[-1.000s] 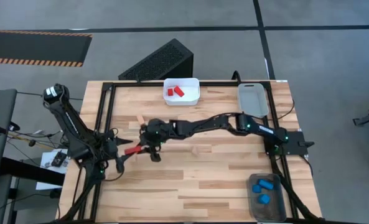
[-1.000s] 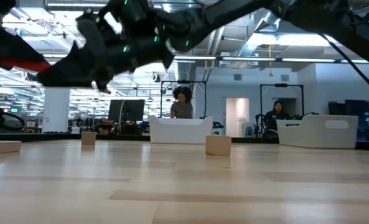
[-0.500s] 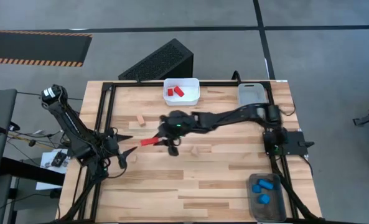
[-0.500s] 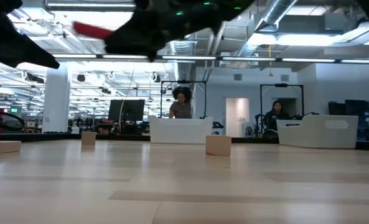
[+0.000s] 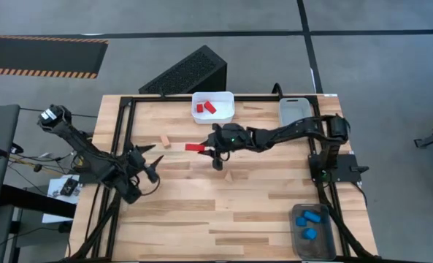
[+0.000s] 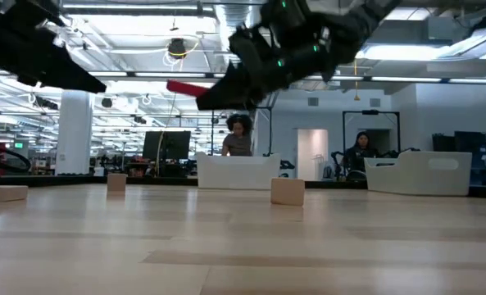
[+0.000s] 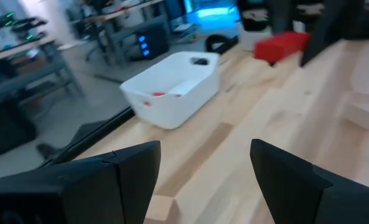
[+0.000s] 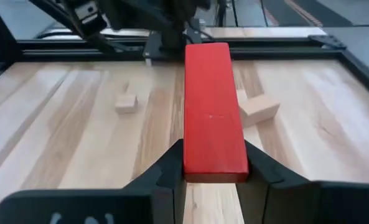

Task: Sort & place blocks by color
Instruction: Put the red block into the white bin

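My right gripper (image 5: pixel 210 148) reaches in from the table's right and is shut on a red bar (image 5: pixel 194 147), held in the air just short of the white bin (image 5: pixel 213 107). That bin holds two red blocks (image 5: pixel 205 107). My left gripper (image 5: pixel 149 162) hovers open near the table's left side and touches nothing. Pale wood blocks lie flat on the table: one (image 5: pixel 165 140) left of the bar, one (image 5: pixel 231 175) below my right gripper. Blue blocks (image 5: pixel 309 218) lie in the grey bin at the near right corner. My right gripper pinches the red bar between its two fingers (image 8: pixel 172 165) at the bar's near end (image 8: pixel 214 158), one finger on each long side. It comes about level from the table's right. The bar (image 6: pixel 189 88) juts out ahead along the fingers, lifted clear of the table.
A clear bin (image 5: pixel 296 113) stands at the far right. The black frame rail (image 5: pixel 125 139) borders the left side. In the low view, wood blocks (image 6: pixel 288 191) (image 6: pixel 115 182) (image 6: pixel 3 193) stand on the table, and people sit in the room beyond.
My right gripper has carried the red bar away from my left gripper, up and toward the far edge and the white bin. The bar has kept level in the shut fingers. My left arm has shifted a little toward the far edge.
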Available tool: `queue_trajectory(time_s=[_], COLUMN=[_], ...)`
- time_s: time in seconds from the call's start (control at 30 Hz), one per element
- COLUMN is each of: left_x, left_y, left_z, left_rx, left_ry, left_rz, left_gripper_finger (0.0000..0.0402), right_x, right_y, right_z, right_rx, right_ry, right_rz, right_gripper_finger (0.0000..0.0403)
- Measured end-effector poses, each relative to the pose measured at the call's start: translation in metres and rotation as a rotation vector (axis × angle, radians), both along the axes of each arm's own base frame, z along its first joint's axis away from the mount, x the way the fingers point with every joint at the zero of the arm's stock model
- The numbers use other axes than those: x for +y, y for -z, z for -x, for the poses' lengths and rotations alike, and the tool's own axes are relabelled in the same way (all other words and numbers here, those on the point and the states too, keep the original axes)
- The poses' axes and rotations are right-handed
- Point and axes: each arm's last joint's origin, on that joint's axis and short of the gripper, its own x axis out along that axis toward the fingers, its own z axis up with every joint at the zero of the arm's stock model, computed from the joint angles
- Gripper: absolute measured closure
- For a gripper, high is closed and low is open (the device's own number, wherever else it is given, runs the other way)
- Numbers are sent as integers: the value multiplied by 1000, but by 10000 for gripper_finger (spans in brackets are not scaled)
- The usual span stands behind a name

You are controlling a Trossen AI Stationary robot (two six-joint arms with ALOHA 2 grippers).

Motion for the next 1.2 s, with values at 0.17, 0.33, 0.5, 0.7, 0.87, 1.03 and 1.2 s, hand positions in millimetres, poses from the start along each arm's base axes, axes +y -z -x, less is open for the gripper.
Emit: queue_trajectory(time_s=[0.17,0.33,0.5,0.7,0.87,1.03,1.2], left_x=[10,28,55,91,118,137,149], left_y=[-4,-12,-22,-27,-20,-15,-14], left_z=[-19,-46,-71,-89,-101,-106,-102], left_rx=[-9,54,100,107,108,113,132], left_ry=[-92,-100,-24,71,148,157,133], left_rz=[15,61,43,7,-9,-38,-47], left_gripper_finger=[162,162,162,162,162,162,162], right_x=[-35,-60,-73,-96,-114,-133,-164], right_y=[22,24,25,26,6,-8,2], right_z=[6,12,19,47,65,56,32], right_rx=[-71,-87,-71,-57,-98,-87,85], right_ry=[-32,-55,-59,8,78,153,258], right_rz=[-37,-31,-33,-100,-103,-59,-105], right_gripper_finger=[287,287,287,287,287,287,287])
